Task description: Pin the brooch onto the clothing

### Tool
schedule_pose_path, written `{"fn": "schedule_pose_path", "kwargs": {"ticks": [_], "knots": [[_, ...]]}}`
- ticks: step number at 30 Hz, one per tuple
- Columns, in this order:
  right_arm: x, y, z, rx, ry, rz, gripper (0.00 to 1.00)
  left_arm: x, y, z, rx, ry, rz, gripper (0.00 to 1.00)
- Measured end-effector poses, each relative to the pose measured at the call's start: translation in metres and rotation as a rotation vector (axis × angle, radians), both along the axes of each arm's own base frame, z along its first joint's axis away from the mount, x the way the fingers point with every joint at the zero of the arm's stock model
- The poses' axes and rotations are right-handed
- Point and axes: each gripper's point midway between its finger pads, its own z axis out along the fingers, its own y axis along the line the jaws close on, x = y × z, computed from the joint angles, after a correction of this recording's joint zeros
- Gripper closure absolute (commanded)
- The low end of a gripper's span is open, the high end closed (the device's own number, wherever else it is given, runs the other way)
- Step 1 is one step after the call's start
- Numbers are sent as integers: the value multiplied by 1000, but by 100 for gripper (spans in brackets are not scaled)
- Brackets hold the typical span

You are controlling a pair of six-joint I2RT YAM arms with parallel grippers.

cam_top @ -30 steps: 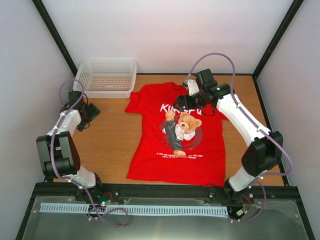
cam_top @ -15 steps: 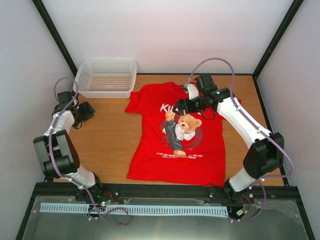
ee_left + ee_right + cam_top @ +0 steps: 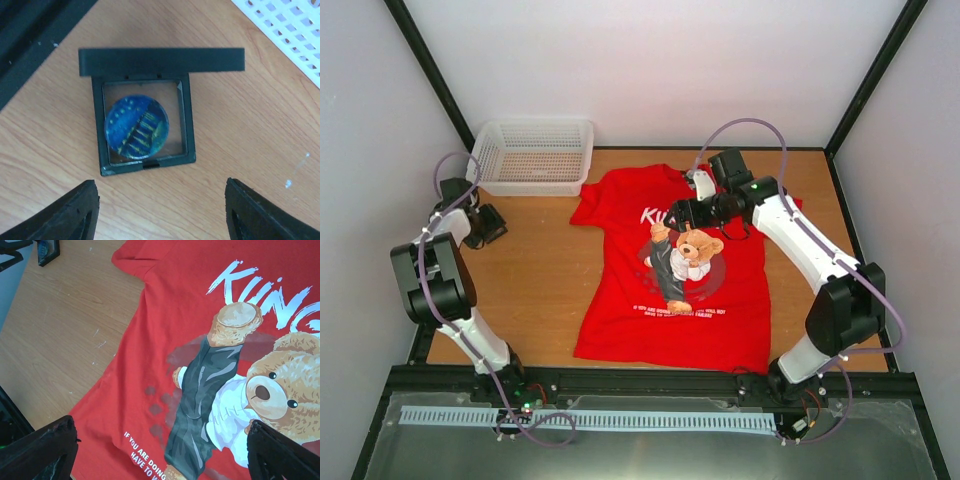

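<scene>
Top external view: a red T-shirt (image 3: 670,290) lies flat on the wooden table (image 3: 540,280), its printed teddy bear (image 3: 685,255) caught mid-kick. Of the white lettering only "KU" shows from up here, since the right gripper (image 3: 677,214) hangs over the rest. The small white print under the bear is too fine to read. A white mesh basket (image 3: 532,155) sits at the far left corner. The left gripper (image 3: 483,225) is out by the table's left edge, near the basket and well apart from the shirt, and whatever lies under it is hidden from this height. Neither pincer's spread can be judged from above.

Left wrist view: this one shows what the overhead misses. The brooch (image 3: 136,128), a round dark-blue disc with yellow dots and stripes, lies behind a clear window in a square black case (image 3: 160,61) resting on bare wood. The left fingers stand partly open at the bottom corners, short of the case and touching nothing. A corner of the basket peeks in at top right.

Right wrist view: these fingers are spread wide, hovering above the shirt with nothing between them. "KUNG" reads plainly above the bear's raised foot. Lower down, "IF YOU ARE DOING" begins the small print, the rest cut off. In the top-left corner the black case shows small, with a glimpse of blue in it, on the wood away from the shirt's sleeve.
</scene>
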Motion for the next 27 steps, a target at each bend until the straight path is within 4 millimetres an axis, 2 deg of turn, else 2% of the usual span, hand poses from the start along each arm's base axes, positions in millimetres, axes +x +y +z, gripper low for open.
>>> {"fn": "schedule_pose_path", "kwargs": {"ticks": [6, 17, 27], "knots": [[1, -1, -1, -2, 2, -3, 10, 9, 11, -5, 40, -3, 22, 43], [4, -5, -1, -5, 1, -17, 10, 21, 23, -21, 67, 25, 40, 38], [5, -7, -1, -5, 1, -21, 10, 28, 29, -30, 82, 41, 52, 38]]}}
